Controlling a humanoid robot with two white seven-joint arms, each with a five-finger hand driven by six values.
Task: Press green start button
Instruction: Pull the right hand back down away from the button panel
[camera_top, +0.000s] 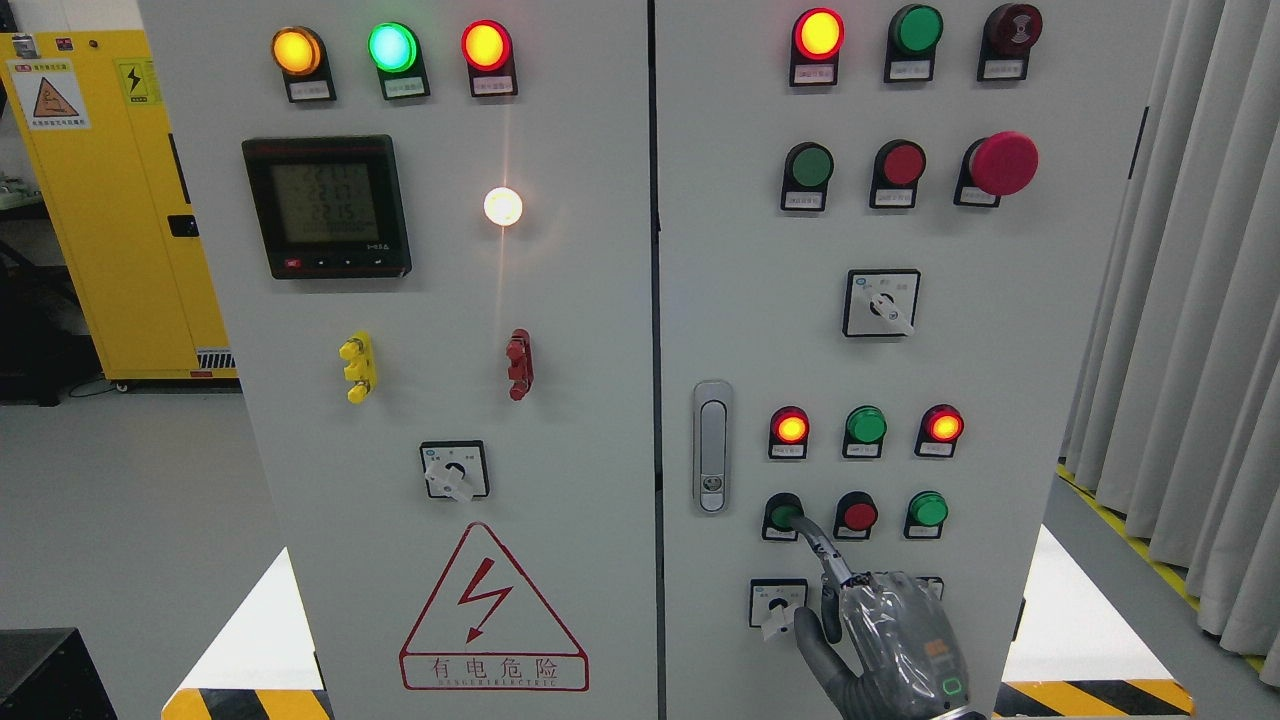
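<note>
The green start button (781, 514) sits at the left of the lower button row on the right cabinet door (1000, 360). My right hand (890, 640), grey with a shiny plastic-covered back, rises from the bottom edge below it. Its index finger (820, 548) is stretched out up and to the left, and the tip touches the green button. The thumb sticks out to the left near a rotary switch (777, 602). The other fingers are curled and the hand holds nothing. My left arm does not show.
A red button (857, 515) and another green button (927, 509) stand right of the pressed one, under a row of indicator lamps (865, 426). A door latch (711, 445) is to the left. A yellow cabinet (110, 200) stands far left and grey curtains (1200, 300) hang at right.
</note>
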